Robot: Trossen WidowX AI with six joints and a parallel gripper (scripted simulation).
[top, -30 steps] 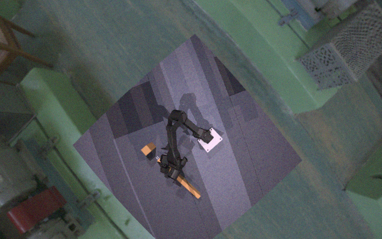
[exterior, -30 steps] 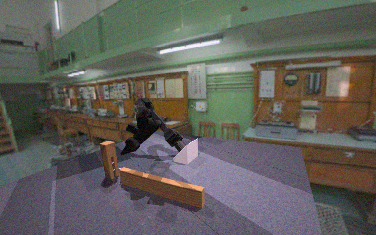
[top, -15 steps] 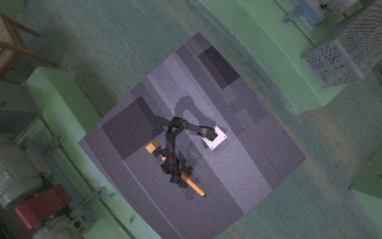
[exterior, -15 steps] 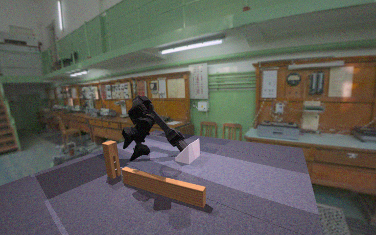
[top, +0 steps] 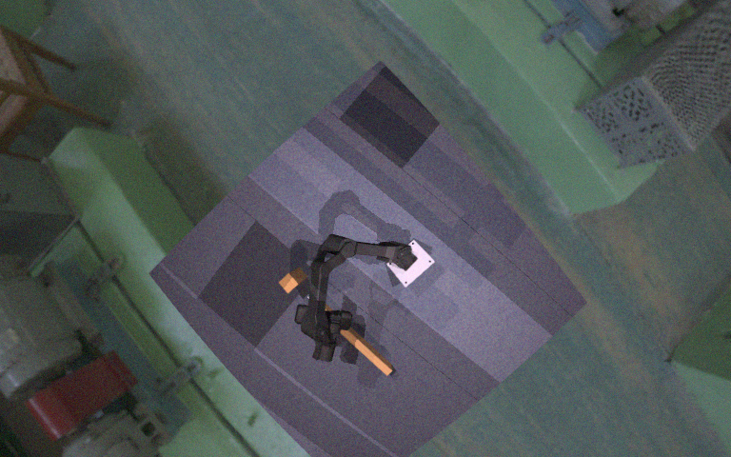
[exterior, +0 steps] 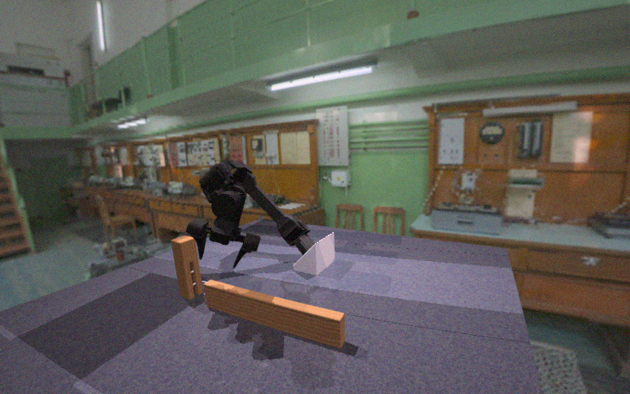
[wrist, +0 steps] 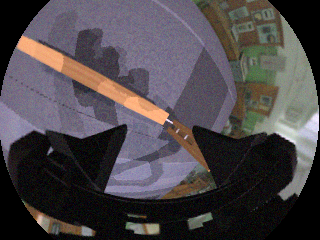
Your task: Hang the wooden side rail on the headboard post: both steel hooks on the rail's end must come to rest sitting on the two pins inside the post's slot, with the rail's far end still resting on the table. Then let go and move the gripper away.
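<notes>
The wooden side rail lies along the table on its narrow edge. Its steel hooks point towards the post's foot and are outside the slot; the exact gap is hard to tell. The headboard post stands upright, with pins showing in its slot. My gripper is wide open and empty, pointing down above the table behind the rail's hook end in the exterior view. In the top view the arm hides part of the rail and the fingertips.
The white wedge-shaped base carries the arm, behind the rail in the exterior view. The arm arches from it towards the rail and post. The patterned table has cut edges all round, and dark shadows fall across it.
</notes>
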